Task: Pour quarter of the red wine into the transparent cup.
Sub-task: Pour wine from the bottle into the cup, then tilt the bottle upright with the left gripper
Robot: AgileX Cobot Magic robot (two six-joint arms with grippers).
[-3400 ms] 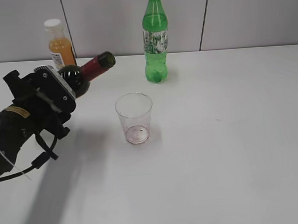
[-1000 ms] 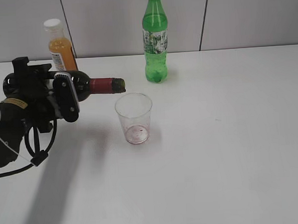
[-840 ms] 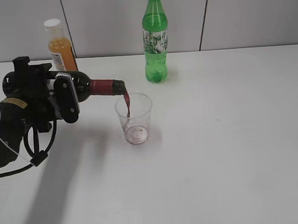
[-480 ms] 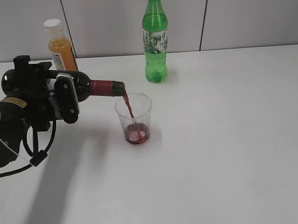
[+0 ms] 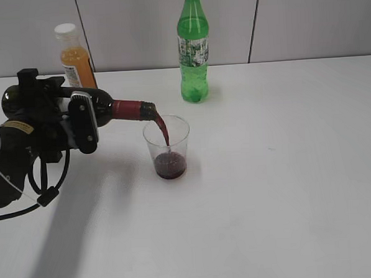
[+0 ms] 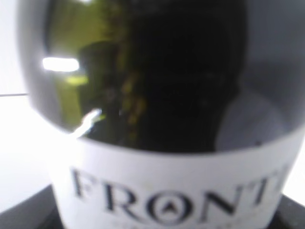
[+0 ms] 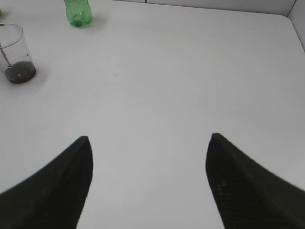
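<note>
My left gripper (image 5: 79,123) is shut on the dark wine bottle (image 5: 118,107), held roughly level with its maroon neck over the transparent cup (image 5: 168,146). A thin stream of red wine (image 5: 162,129) runs from the mouth into the cup, where dark wine fills the bottom. The left wrist view is filled by the bottle's dark glass and white "Frontera" label (image 6: 171,191). My right gripper (image 7: 148,143) is open and empty above bare table; the cup (image 7: 15,53) shows at the far left of its view. The right gripper is out of the exterior view.
An orange juice bottle (image 5: 75,57) stands at the back left behind the wine bottle. A green plastic bottle (image 5: 194,48) stands at the back, behind the cup; its base shows in the right wrist view (image 7: 78,13). The white table (image 5: 287,171) stretches right.
The bottle tipped from neck-up to about level, and wine began streaming into the cup. The level in the cup has risen over the last second.
</note>
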